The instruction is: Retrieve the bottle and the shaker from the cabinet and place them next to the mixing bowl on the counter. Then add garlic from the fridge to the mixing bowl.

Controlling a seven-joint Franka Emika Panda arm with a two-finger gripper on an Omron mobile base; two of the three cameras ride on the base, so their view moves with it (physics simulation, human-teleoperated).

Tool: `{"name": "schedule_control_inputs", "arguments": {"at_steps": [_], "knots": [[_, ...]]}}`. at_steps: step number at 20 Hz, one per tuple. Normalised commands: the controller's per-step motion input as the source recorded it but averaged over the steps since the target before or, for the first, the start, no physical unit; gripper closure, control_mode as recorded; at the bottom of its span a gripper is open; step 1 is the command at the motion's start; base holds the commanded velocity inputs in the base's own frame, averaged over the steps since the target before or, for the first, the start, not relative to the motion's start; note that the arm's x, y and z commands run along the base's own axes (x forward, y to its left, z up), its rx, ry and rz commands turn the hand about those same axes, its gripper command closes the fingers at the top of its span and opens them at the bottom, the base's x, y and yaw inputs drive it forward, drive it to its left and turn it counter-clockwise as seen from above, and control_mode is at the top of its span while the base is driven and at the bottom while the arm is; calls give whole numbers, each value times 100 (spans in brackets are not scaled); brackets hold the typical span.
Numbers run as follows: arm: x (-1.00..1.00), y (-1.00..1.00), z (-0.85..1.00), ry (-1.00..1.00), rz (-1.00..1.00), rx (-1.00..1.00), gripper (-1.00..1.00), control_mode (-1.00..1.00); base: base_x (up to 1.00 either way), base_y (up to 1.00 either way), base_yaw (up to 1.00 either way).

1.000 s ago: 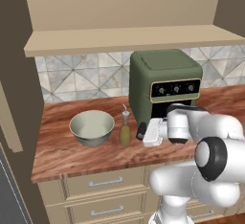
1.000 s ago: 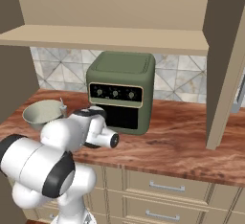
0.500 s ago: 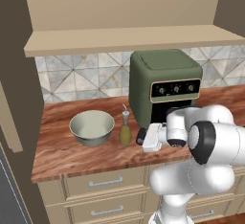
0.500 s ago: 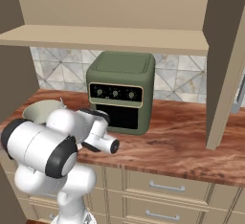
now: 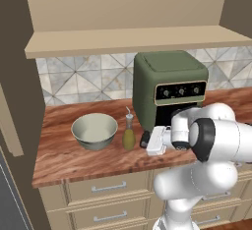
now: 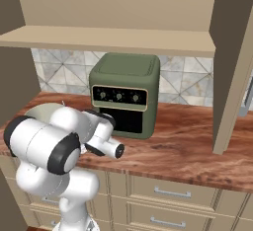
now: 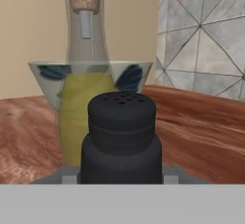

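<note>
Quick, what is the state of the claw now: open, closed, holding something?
Claw: closed on the shaker, low over the counter beside the bottle.

Saw bare counter [image 5: 64,158] in front of mixing bowl [image 5: 94,130] and along left edge: free passage there. Bottle [image 5: 129,134] stood just right of bowl, small gap between. Shaker [image 5: 145,139] sat low, just right of bottle, blocking that side. Green oven [image 5: 170,94] stood close behind, walling off rear. Shelf [image 5: 138,40] overhung, capping headroom. In hand view, shaker [image 7: 122,137] stood nearest, bottle [image 7: 86,74] directly behind, bowl [image 7: 91,82] beyond. Right of oven, I saw open counter [image 6: 192,146] up to cabinet panel [image 6: 230,72].
</note>
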Motion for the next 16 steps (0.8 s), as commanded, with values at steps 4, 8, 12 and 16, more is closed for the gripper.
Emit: {"name": "schedule_control_inputs", "arguments": {"at_steps": [4,8,12,16], "knots": [[8,0,0,0,0,0,100,-100,0,0,0],[8,0,0,0,0,0,100,-100,0,0,0],[0,0,0,0,0,0,-100,-100,0,0,0],[-5,0,0,0,0,0,-100,-100,0,0,0]]}}
